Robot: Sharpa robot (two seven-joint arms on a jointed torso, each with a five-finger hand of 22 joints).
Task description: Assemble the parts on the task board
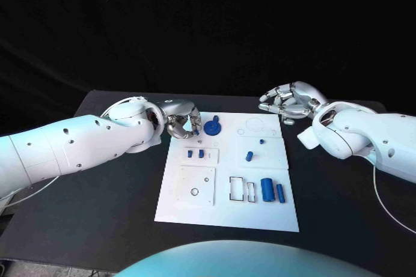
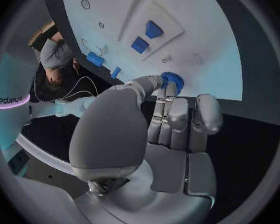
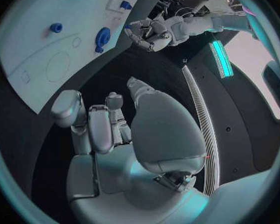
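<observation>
The left hand [image 1: 180, 122] sits at the far left edge of the task board [image 1: 227, 217], its fingers [image 2: 168, 104] curled together just short of a blue gear [image 1: 212, 129] on the board, with the tips at a small blue peg; whether they pinch it I cannot tell. The right hand [image 1: 290, 101] hovers over bare black tabletop [image 1: 104, 223] off the board's far right corner, fingers [image 3: 93, 124] loosely curled on nothing. Nearer the robot than the fingers, small blue pegs [image 1: 196, 152] and two blue cylinders [image 1: 273, 190] lie on the board.

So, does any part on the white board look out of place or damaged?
Nothing stands out. The task board lies flat and the blue parts look whole. A small blue peg is at the left hand fingertips; the right hand holds nothing.
</observation>
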